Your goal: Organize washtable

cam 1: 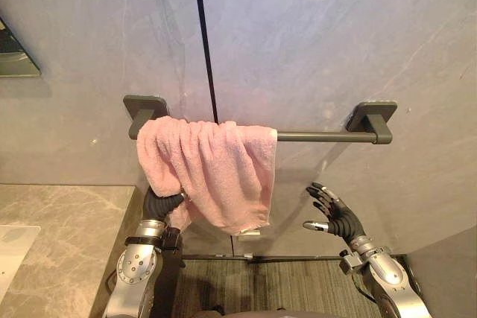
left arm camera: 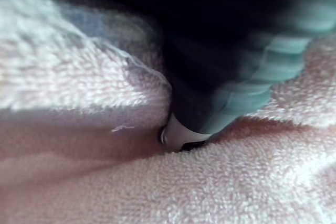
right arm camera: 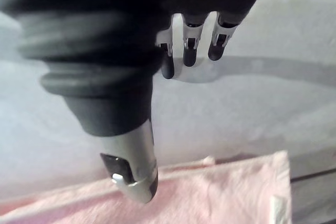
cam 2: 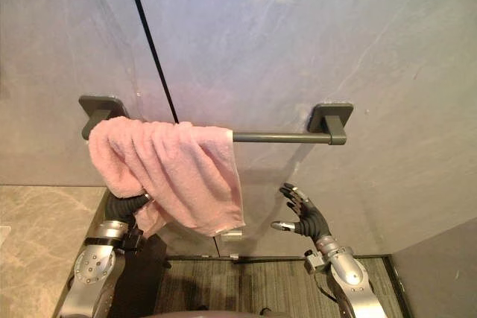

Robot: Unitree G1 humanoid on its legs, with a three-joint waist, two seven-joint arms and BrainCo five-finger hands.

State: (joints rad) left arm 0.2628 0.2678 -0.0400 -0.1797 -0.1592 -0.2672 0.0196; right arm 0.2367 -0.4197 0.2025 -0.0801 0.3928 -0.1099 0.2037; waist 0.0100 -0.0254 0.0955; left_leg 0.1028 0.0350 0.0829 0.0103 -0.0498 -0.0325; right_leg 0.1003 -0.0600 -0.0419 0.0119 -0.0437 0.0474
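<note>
A pink towel (cam 1: 212, 169) hangs bunched over the left half of a dark grey towel bar (cam 1: 320, 137) fixed to the grey stone wall. My left hand (cam 1: 160, 202) reaches up under the towel's lower left edge, and its fingers are buried in the cloth. In the left wrist view the dark cover of that hand (left arm camera: 220, 51) presses into the pink towel (left arm camera: 79, 77). My right hand (cam 1: 337, 216) is raised below the bare right part of the bar, to the right of the towel. Its fingers are spread and hold nothing; its wrist view shows the towel's edge (right arm camera: 210, 192) beyond the thumb.
A beige stone countertop (cam 1: 59, 236) lies at the lower left, with the corner of a white basin (cam 1: 11, 251) at its edge. A mirror corner (cam 1: 15, 57) shows on the left wall. A striped dark floor mat (cam 1: 283, 284) lies below the bar.
</note>
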